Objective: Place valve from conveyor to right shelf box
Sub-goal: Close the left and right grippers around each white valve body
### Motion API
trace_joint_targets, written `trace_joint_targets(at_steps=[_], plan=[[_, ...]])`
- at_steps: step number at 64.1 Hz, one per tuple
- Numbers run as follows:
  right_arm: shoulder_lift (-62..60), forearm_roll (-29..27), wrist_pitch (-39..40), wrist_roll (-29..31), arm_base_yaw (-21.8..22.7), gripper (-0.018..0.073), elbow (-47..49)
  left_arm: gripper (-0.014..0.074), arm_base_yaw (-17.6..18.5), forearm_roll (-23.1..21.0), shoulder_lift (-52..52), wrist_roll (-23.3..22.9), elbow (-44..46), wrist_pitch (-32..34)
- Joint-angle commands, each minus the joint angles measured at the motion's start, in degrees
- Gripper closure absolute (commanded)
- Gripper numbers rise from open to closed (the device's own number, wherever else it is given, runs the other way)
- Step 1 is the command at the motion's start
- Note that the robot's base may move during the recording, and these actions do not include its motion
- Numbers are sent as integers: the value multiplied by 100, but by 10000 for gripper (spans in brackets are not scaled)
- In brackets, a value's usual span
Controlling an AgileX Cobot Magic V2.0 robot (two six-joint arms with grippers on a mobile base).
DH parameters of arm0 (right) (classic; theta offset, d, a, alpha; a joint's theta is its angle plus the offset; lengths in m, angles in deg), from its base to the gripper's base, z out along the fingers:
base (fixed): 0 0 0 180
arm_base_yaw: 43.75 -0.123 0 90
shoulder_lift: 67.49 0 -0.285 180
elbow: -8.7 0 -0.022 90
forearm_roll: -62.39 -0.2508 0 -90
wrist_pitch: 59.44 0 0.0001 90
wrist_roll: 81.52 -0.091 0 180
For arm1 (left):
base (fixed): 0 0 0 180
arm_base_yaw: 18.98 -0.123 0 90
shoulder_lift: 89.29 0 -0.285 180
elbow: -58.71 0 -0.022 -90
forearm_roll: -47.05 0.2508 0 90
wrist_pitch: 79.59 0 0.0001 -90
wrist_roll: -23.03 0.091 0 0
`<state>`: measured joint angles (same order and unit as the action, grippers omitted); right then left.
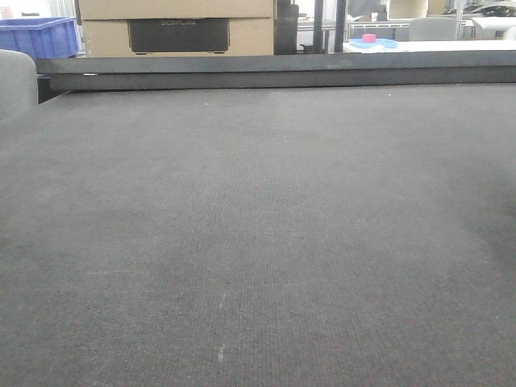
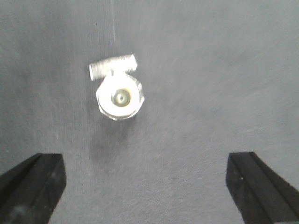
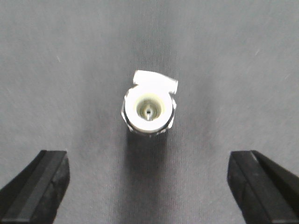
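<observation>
Valve [image 3: 149, 109] is seen on end on conveyor [image 1: 258, 242], ahead of right tool [image 3: 149, 186], centred btwn its wide-spread jaws; left tool [image 2: 145, 186] also spread, valve [image 2: 119, 95] ahead, slightly left of centre

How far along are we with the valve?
Nothing is done yet: a valve sits loose on the conveyor in each wrist view. In hand: the left gripper and right gripper are both open near one, touching nothing. I cannot tell whether it is the same valve. Left: grasp, lift, carry to the shelf box, which is not in view.
</observation>
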<state>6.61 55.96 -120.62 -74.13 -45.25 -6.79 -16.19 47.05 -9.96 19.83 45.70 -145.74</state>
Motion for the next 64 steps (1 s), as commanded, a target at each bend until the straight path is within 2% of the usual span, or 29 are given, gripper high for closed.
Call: trace_joint_targets(at_steps=[1, 16, 36, 64], plan=[[276, 76, -26, 102, 18, -10, 60, -3, 39, 33, 338, -47, 43, 21], [1060, 76, 256, 102, 18, -10, 60, -3, 39, 56, 976, -47, 43, 343], [1776, 76, 679, 102, 18, -10, 60, -3, 26, 56, 1295, -47, 43, 651], [2236, 76, 915, 102, 18, -10, 60, -3, 26, 56, 1876, -47, 43, 774]])
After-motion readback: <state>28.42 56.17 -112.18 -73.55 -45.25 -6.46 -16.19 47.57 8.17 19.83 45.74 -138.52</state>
